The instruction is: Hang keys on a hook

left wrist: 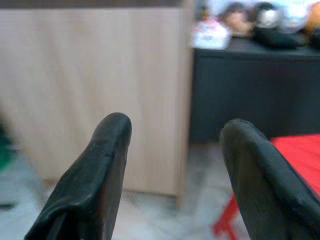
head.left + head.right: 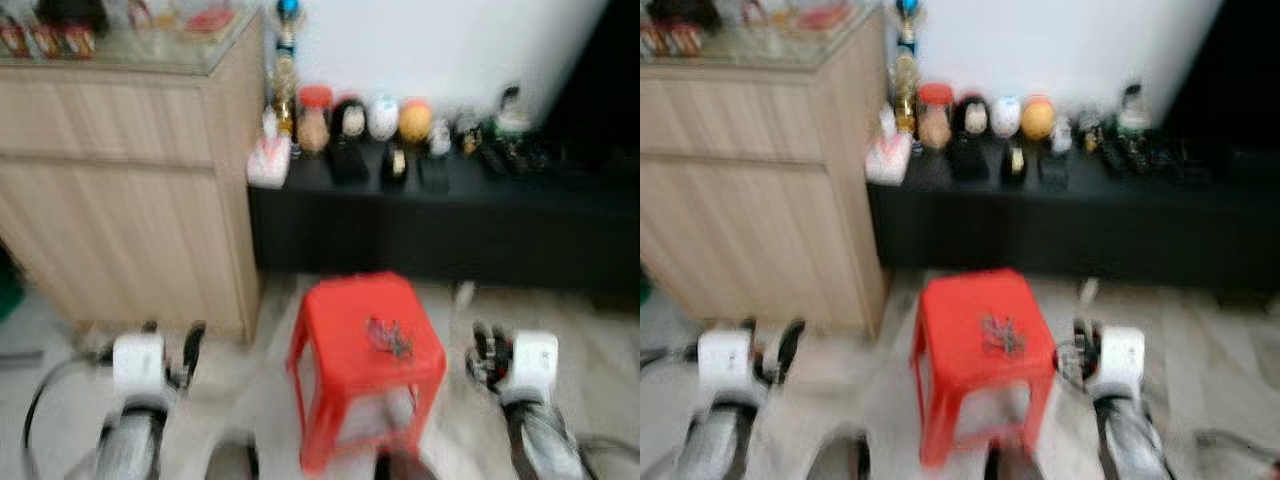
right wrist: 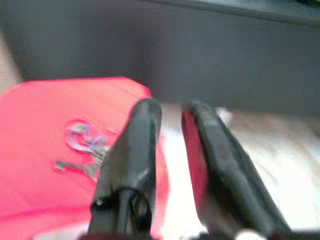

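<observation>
Both eye views motion-blurred. Keys (image 2: 389, 338) on the red stool (image 2: 340, 310) are a smear, individual keys unreadable. Items on the black shelf (image 2: 560, 215) too soft to identify. Stool legs end just above bottom edge. Right wrist view: keys (image 3: 82, 145) partly behind right claw (image 3: 171, 114).

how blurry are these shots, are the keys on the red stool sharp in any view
Both eye views are smeared by motion blur: the keys on the red stool read as a dark tangle. Right wrist view shows the keys larger but soft, beside the right gripper. Left wrist view: the left gripper looks fairly crisp, the wooden cabinet behind is hazy.
</observation>
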You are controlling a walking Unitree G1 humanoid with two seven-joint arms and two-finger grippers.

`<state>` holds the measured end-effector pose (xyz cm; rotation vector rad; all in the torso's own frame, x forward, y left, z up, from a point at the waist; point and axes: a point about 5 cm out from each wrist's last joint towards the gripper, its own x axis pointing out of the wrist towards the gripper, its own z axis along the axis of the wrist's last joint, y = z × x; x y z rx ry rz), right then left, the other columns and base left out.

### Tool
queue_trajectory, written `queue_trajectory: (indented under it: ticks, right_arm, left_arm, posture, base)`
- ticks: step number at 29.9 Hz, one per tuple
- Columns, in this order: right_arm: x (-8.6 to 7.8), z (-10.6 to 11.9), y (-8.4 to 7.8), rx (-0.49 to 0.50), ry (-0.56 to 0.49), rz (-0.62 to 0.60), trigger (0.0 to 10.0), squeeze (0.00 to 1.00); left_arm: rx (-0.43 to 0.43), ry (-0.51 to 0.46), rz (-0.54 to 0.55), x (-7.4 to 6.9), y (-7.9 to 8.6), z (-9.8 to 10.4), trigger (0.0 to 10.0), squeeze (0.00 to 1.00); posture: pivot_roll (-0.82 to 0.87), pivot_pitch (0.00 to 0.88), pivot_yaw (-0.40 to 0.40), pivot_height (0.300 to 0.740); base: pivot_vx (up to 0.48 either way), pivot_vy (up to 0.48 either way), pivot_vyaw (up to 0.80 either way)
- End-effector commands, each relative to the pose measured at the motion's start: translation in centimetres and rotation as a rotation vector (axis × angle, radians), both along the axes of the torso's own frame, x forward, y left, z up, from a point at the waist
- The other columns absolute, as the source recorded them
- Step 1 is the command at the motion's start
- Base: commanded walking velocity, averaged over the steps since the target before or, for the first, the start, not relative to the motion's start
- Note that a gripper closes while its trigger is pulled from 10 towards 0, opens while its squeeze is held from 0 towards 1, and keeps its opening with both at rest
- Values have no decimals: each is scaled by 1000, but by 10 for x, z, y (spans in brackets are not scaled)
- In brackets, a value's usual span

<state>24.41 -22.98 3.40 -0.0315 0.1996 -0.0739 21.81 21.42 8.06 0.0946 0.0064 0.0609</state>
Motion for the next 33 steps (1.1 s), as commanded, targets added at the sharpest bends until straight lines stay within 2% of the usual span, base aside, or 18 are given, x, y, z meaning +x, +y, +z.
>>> queue_trajectory:
  ticks: [1,12,16,23,33]
  right_arm:
    - [-3,-4,5,13,9,8,10000,0]
    - [-3,-12,1,7,30,7,10000,0]
    - [-4,-19,1,-6,80,-9,10000,0]
    - [-6,-28,1,-8,120,-42,10000,0]
    - [-7,-40,-10,2,162,-72,10000,0]
  left_arm:
    - [7,34,-4,-2,0,-5,10000,0]
    - [-4,39,-15,1,-2,-6,10000,0]
    - [-5,46,-13,3,-1,-6,10000,0]
    - [-6,46,-8,4,0,-5,10000,0]
    - [6,49,1,5,8,-5,10000,0]
  posture:
    - [31,20,-69,623]
    - [29,18,-69,623]
    - [33,28,-73,623]
    - [37,40,-75,623]
    - [31,49,-75,623]
  base:
    - [0,0,0]
    - [0,0,0]
    - [0,0,0]
    - [253,0,0]
    - [282,0,0]
